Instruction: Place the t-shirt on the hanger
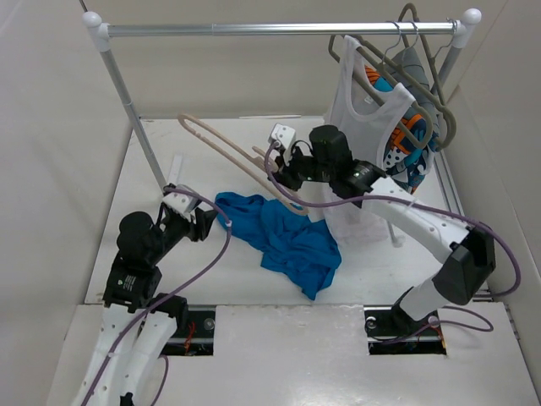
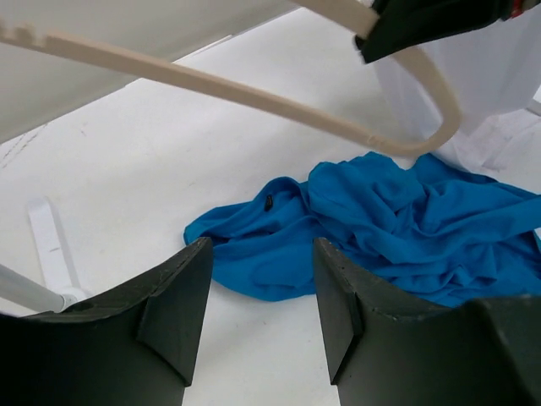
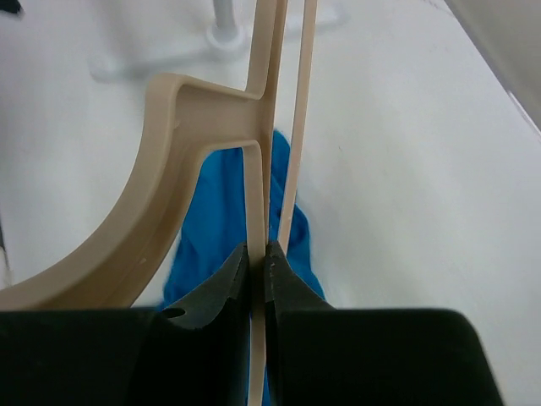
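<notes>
t-shirt – plain bright blue. hanger – plain beige. tank top white. garment behind it – orange, blue, white pattern. spare hangers grey. rail silver. table white.

Bright, even overhead light leaves only soft shadows on the white table, though the close-up hanger looks perhaps slightly soft-focused.

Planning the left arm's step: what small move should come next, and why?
Probably tilt the open left gripper down and lower it toward the left end of the crumpled bright blue cloth t-shirt, as it is still well above the table; the right gripper is shut on the thin beige hanger.
</notes>
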`<state>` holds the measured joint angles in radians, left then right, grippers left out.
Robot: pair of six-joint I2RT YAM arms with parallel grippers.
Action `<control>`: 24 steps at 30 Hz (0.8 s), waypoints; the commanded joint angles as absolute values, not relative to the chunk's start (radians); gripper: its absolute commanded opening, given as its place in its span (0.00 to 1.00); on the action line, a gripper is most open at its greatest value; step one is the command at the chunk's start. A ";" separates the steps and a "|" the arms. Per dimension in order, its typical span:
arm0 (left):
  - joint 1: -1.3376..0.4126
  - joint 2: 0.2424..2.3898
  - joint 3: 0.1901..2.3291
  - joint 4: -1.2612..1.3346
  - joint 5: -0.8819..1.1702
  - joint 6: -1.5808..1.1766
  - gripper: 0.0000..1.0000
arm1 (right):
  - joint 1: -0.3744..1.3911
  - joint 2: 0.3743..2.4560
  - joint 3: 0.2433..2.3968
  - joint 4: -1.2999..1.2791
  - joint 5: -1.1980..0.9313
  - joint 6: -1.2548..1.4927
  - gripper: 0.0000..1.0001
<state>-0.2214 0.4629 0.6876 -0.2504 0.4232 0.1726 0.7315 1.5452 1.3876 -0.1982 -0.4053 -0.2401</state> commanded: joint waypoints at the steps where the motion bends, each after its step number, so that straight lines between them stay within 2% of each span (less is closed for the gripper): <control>1: -0.225 0.478 0.692 -0.178 0.426 0.135 0.47 | 0.701 1.468 1.485 -0.486 -0.356 -0.431 0.00; 5: -0.225 0.651 0.707 -0.210 0.402 0.144 0.50 | 0.634 1.372 1.441 -0.652 -0.269 -0.472 0.00; 8: -0.225 0.785 0.770 -0.232 0.351 0.167 0.55 | 0.583 1.283 1.360 -0.690 -0.268 -0.472 0.00; 9: -0.225 0.887 0.790 -0.247 0.335 0.167 0.56 | 0.583 1.266 1.345 -0.702 -0.268 -0.472 0.00; 16: -0.225 1.254 0.943 -0.252 0.226 0.193 0.63 | 0.574 1.195 1.278 -0.778 -0.238 -0.500 0.00; 24: -0.225 1.560 1.120 -0.310 0.146 0.202 0.59 | 0.565 1.158 1.224 -0.741 -0.256 -0.500 0.00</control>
<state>-0.2226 1.5383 1.0740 -0.2794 0.1925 0.1898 0.5694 1.1946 1.2232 -0.7773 -0.2485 -0.4873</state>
